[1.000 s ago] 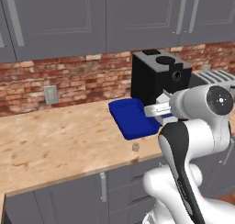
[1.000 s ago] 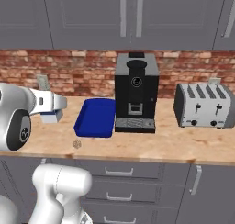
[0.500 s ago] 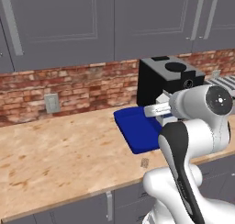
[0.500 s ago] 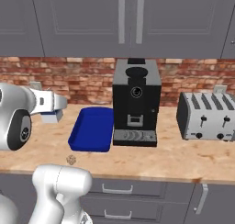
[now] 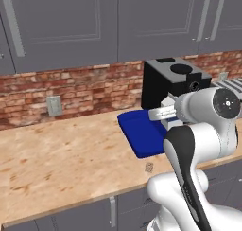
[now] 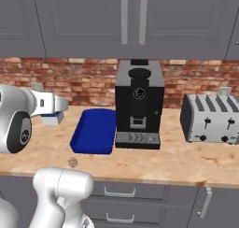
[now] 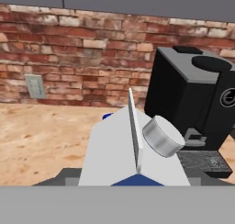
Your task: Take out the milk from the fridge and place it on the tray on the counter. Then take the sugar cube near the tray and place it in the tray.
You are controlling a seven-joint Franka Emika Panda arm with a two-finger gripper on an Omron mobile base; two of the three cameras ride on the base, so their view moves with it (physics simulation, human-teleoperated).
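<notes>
Currently, carried load: the milk [image 7: 133, 159] sits in the jaws, partly closed on its sides, gabled top and round cap toward the hand camera; it is held upright so it can be set down standing.
Gripper: the gripper [image 6: 52, 111] reaches out level from the arm, above the counter and just left of the tray in the right base view; the carton [image 6: 50, 118] hangs under it, clear of the surface, so the carry is not yet a placement.
Front edge: the sugar cube [image 5: 149, 167] lies alone on the counter [image 5: 61, 154] near its front edge, just off the tray's near corner; it waits there as the second item, easy to reach once the jaws are free.
Tray: the tray [image 6: 93, 131] rests flat on the counter with its long side running front to back, right beside the coffee machine [image 6: 138, 105]; nothing lies in it, so both placements remain.
Step in hand: likely bringing the milk over the tray to lower it inside the rim.
Risk: the coffee machine stands close on the tray's far side, so the carton should come down toward the open side.
Back edge: a brick wall with a socket [image 5: 54, 105] rises behind; a toaster [image 6: 210, 117] stands toward the counter's right end.
</notes>
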